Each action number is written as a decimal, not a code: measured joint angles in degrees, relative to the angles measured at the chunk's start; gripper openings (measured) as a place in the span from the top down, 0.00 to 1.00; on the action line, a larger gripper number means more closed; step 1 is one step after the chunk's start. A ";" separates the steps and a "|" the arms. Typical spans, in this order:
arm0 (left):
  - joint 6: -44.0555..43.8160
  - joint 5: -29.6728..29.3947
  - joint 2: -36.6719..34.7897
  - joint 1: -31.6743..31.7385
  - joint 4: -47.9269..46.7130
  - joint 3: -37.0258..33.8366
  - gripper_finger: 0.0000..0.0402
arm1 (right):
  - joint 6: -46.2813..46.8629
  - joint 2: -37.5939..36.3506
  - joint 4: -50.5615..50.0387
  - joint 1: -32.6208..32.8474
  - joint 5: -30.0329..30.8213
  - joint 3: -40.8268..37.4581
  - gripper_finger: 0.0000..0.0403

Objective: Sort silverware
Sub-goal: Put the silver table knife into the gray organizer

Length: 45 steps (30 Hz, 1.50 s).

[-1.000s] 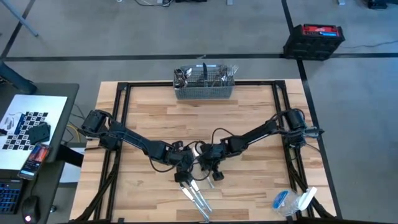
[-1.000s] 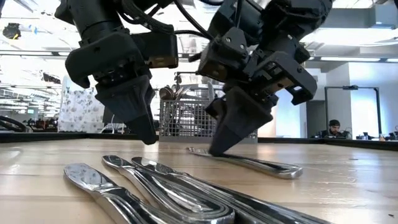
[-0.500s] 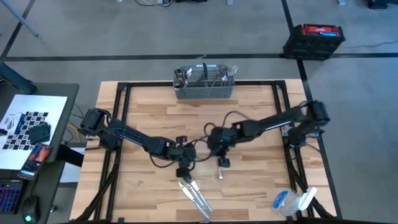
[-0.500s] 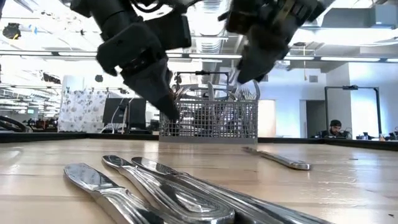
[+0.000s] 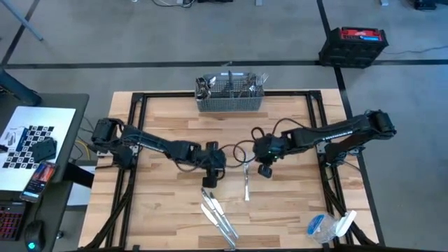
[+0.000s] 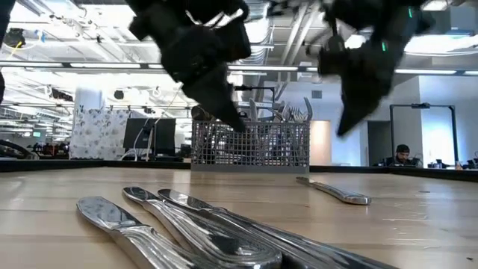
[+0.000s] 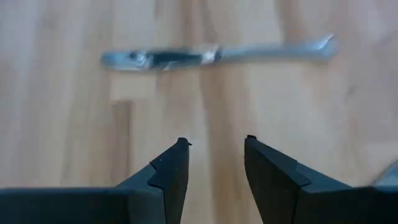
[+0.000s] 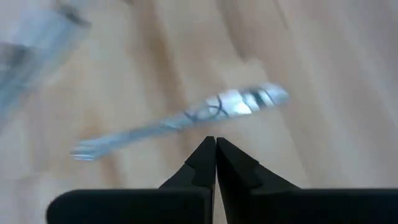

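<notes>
Both arms reached in over the middle of the wooden table (image 5: 168,210). The left gripper (image 5: 211,172) hung above the boards just left of centre, its fingers (image 7: 168,171) parted with nothing between them. The right gripper (image 5: 264,168) hovered a little to the right of it, its fingers (image 8: 205,163) pressed together and empty. Between the two grippers, slightly nearer the front edge, a single knife (image 5: 246,183) lay flat on the wood, pointing roughly front to back; neither gripper touched it. In the left wrist view the same piece lay crosswise beyond the open fingertips, and in the right wrist view it lay just past the closed tips, blurred. Nearer the front edge, a small cluster of silverware (image 5: 218,217) lay close together on the boards, the pieces angled alike and touching or overlapping; in the low view they showed as rounded shiny handles in the foreground, and which were spoons or knives could not be told. At the back edge of the table stood a wire basket (image 5: 229,100) holding more silverware upright, handles and tines sticking out of the top. A crumpled clear bag (image 5: 329,227) lay at the front right corner.
</notes>
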 joint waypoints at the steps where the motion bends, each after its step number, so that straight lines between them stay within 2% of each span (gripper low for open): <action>1: -0.14 1.08 0.25 0.50 0.35 -0.02 0.66 | 0.41 0.00 1.87 -0.04 0.09 -1.32 0.94; 2: -0.15 1.53 0.39 0.92 0.37 -0.08 0.66 | 0.63 0.02 3.87 -0.05 0.17 -2.40 0.92; 3: 0.90 2.19 0.44 2.00 0.91 -0.15 0.66 | 0.51 -0.38 15.58 -0.03 0.19 -6.14 0.89; 6: 3.11 1.92 1.04 3.60 3.23 0.06 0.66 | -3.70 0.06 24.04 0.44 0.78 -10.64 0.78; 9: 3.20 1.21 2.27 4.50 4.33 -0.17 0.66 | -6.85 -0.32 30.91 0.95 4.08 -12.79 0.69; 14: -4.17 3.12 7.55 5.07 8.68 -0.11 0.66 | -5.56 -0.06 29.43 0.25 6.11 -14.84 0.58; 19: -6.36 5.00 13.02 4.92 13.30 -0.07 0.66 | -5.50 -0.03 28.81 0.83 5.96 -16.46 0.54; 23: -2.39 2.93 14.26 5.02 15.74 -0.06 0.66 | -5.08 -0.15 29.31 1.48 5.96 -17.40 0.55; 27: 7.81 -1.66 14.43 5.10 17.88 -0.06 0.66 | -3.44 -0.15 29.72 1.85 5.76 -17.64 0.55; 30: 9.19 -2.34 14.45 5.18 18.95 -0.09 0.66 | -3.41 -0.15 30.40 2.09 5.77 -17.64 0.55; 32: 1.96 -2.27 14.45 5.15 19.02 -0.08 0.66 | -3.48 -0.15 30.86 2.13 5.74 -17.62 0.55; 34: -9.90 -1.03 14.45 5.40 19.05 -0.09 0.66 | -4.28 -0.15 30.65 2.11 5.77 -17.62 0.55; 37: -28.81 6.43 14.45 6.86 19.97 -0.09 0.66 | -6.20 -0.15 30.71 2.13 5.79 -17.62 0.55; 39: -39.67 9.19 15.27 7.53 21.85 -0.09 0.66 | -8.10 -0.15 30.69 2.18 5.79 -17.62 0.55; 42: -51.01 9.40 16.69 8.07 24.98 -0.05 0.66 | -12.28 -0.15 30.64 2.16 5.85 -17.62 0.55; 45: -58.33 9.81 18.75 8.66 29.21 0.25 0.66 | -17.17 -0.15 30.55 2.38 5.99 -17.62 0.55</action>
